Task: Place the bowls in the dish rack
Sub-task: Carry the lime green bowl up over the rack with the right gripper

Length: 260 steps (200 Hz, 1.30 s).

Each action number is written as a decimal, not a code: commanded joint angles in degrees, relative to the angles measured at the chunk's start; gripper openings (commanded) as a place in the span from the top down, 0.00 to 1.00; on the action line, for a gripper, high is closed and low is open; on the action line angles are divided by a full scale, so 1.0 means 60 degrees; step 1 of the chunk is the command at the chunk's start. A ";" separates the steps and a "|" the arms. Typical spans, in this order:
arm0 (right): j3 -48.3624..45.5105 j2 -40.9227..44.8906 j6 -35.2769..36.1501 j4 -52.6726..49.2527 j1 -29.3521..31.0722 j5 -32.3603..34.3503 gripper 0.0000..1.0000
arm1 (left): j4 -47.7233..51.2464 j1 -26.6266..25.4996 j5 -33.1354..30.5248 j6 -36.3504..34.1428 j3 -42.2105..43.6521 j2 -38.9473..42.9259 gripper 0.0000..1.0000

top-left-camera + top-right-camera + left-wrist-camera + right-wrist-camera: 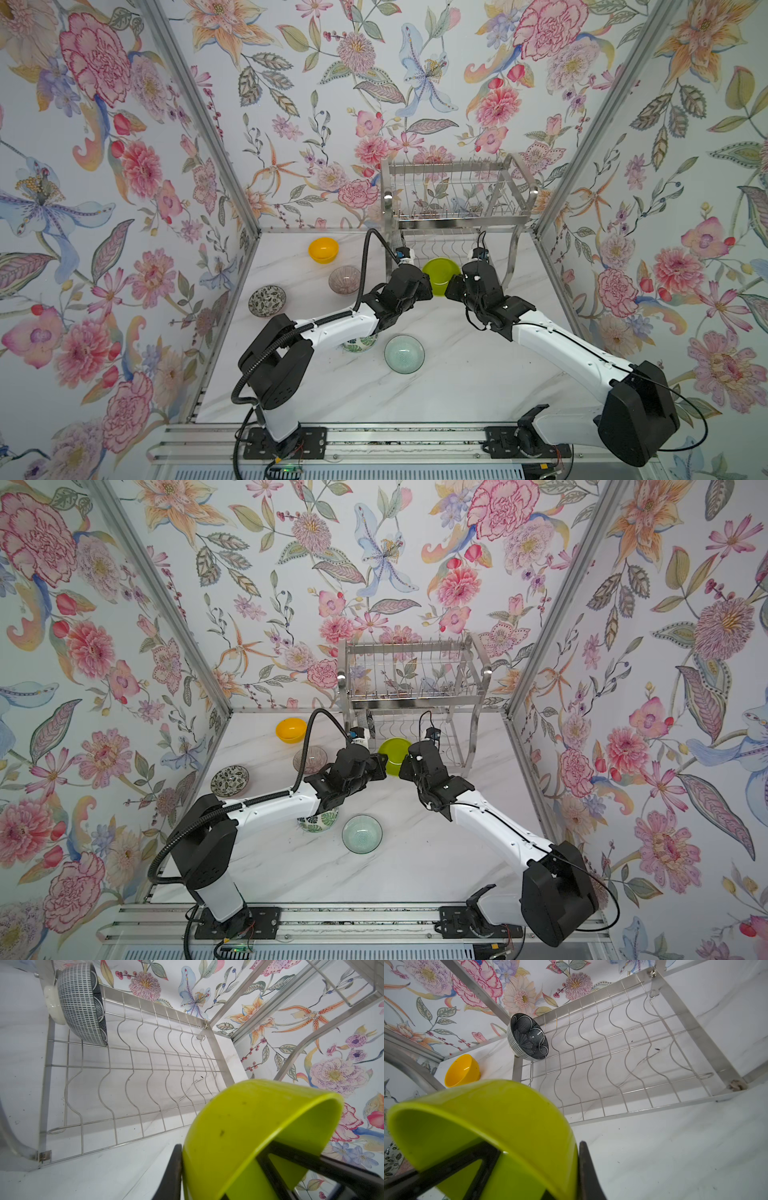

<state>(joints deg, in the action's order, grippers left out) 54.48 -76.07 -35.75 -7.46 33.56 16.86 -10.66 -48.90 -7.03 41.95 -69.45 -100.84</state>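
Lime-green bowl (440,272) in both jaws

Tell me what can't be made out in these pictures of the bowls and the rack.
- Leaf-print bowl: mostly under the left arm in both top views.
- Green bowl: lower part cut off by the picture edge in both wrist views.
- Dark patterned bowl in the rack: nearly hidden by rack bars in both top views.
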 commanded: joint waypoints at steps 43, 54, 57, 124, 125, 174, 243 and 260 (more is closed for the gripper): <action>0.0059 0.0406 -0.0931 0.0444 -0.0216 -0.0662 0.76 | -0.0047 -0.0155 0.0219 -0.0118 -0.0163 0.0120 1.00; 0.0122 0.0469 -0.1115 0.0406 -0.0290 -0.0961 0.65 | -0.0119 -0.0148 0.0081 -0.0117 -0.0040 0.0229 1.00; 0.0120 0.0476 -0.1159 0.0398 -0.0291 -0.1045 0.63 | -0.0140 -0.0154 0.0033 -0.0120 -0.0017 0.0252 1.00; -0.0056 0.1166 -0.2150 0.0802 -0.1602 -0.3038 0.02 | -0.0529 -0.0148 -0.1978 -0.0653 0.0178 0.0415 1.00; -0.0049 0.1180 -0.2146 0.0789 -0.1620 -0.3049 0.02 | -0.0549 -0.0151 -0.2022 -0.0666 0.0186 0.0415 1.00; -0.0654 0.1687 -0.3967 0.1020 -0.2860 -0.4275 0.01 | -0.1454 -0.0586 -0.4677 -0.1830 0.0168 -0.0051 1.00; -0.1281 0.1924 -0.7562 0.1740 -0.3957 -0.5333 0.02 | -0.2413 -0.1107 -0.6793 -0.4108 -0.0327 -0.1314 1.00; -0.1553 0.1974 -0.8648 0.2404 -0.4052 -0.5530 0.02 | -0.2659 -0.1114 -0.6832 -0.4469 -0.0330 -0.1549 1.00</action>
<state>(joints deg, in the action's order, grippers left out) 47.09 -65.82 -76.03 0.64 10.17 -13.50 -22.02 -55.64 -42.92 21.06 -69.43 -108.66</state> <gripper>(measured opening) 0.984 0.095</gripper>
